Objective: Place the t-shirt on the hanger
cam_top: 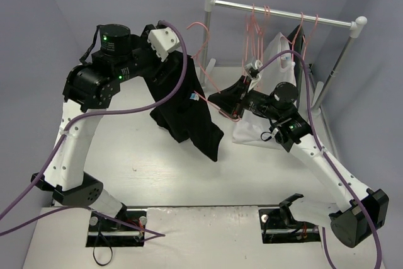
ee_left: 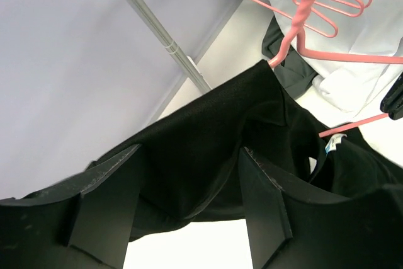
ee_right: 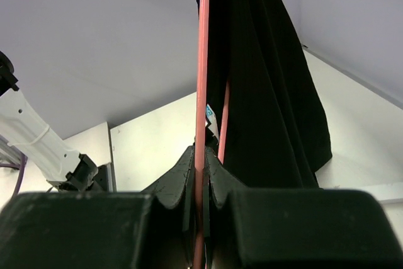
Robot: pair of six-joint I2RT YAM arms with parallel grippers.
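T-shirt hangs in the air at about 11 o'clock from the table's middle, bunched and twisted into a long black drape with its hem off the surface. The task looks partly done. One arm of the pink hanger disappears under the fabric near the collar, while the other arm lies bare, so that shoulder likely still needs pulling over. At 3 o'clock of the garment, the right gripper is pressed tight on the hanger's wire. The left gripper stands spread, with fabric loose between its fingers.
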